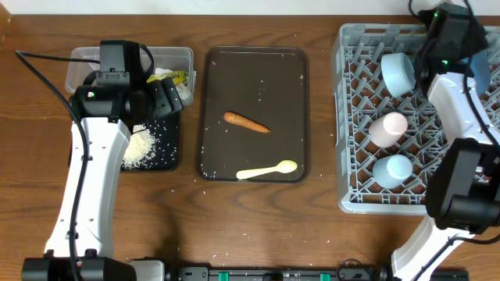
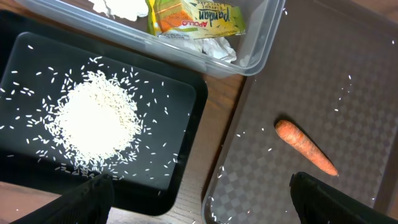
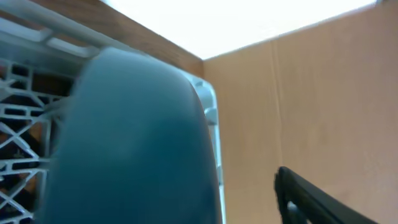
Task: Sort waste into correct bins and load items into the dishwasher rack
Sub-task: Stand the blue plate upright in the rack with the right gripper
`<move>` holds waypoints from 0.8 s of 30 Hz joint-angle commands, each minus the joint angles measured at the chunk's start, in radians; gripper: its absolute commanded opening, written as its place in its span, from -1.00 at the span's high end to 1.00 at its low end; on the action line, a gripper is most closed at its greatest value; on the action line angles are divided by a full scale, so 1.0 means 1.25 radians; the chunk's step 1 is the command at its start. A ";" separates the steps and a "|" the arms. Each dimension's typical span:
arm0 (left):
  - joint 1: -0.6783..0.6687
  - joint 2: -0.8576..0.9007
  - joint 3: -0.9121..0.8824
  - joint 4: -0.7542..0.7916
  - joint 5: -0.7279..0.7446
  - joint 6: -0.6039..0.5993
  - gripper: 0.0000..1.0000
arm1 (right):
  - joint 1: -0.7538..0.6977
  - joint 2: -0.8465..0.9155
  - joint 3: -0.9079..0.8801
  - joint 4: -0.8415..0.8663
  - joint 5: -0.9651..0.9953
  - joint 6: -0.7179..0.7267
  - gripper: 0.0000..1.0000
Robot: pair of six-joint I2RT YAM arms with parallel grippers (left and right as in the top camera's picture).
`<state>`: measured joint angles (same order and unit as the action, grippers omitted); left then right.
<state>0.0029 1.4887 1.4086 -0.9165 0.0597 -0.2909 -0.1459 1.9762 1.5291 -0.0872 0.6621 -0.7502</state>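
Observation:
My left gripper (image 2: 202, 208) is open and empty, high over the right side of the black tray (image 2: 186, 93). A pile of rice (image 2: 96, 121) lies in the black tray (image 1: 160, 160). The clear tub (image 1: 129, 64) holds the yellow-green wrapper (image 2: 196, 15) and white tissue (image 2: 121, 6). The carrot (image 1: 246, 122) lies on the brown tray, also in the left wrist view (image 2: 306, 146). The yellow spoon (image 1: 267, 169) lies near it. My right gripper (image 1: 451, 39) is over the rack's (image 1: 351, 199) far right corner, beside the upright blue plate (image 3: 130, 137). One finger (image 3: 311, 199) shows, clear of the plate.
The rack holds a light blue bowl (image 1: 397, 72), a white-pink cup (image 1: 388, 129) and a light blue cup (image 1: 392, 170). Stray rice grains dot the brown serving tray (image 1: 254, 78) and the table by the black tray.

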 commanded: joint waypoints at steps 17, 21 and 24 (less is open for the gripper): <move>0.003 -0.003 0.014 -0.002 -0.010 0.001 -0.86 | 0.037 -0.224 -0.002 -0.136 -0.391 0.312 -0.98; 0.003 -0.003 0.014 -0.002 -0.010 0.001 -0.86 | 0.059 -0.272 -0.002 -0.214 -0.554 0.470 -0.98; 0.003 -0.003 0.014 -0.002 -0.010 0.001 -0.86 | 0.064 -0.286 -0.002 -0.274 -0.582 0.553 -0.99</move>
<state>0.0029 1.4887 1.4086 -0.9165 0.0597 -0.2909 -0.0696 1.6135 1.5261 -0.4019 0.0666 -0.2317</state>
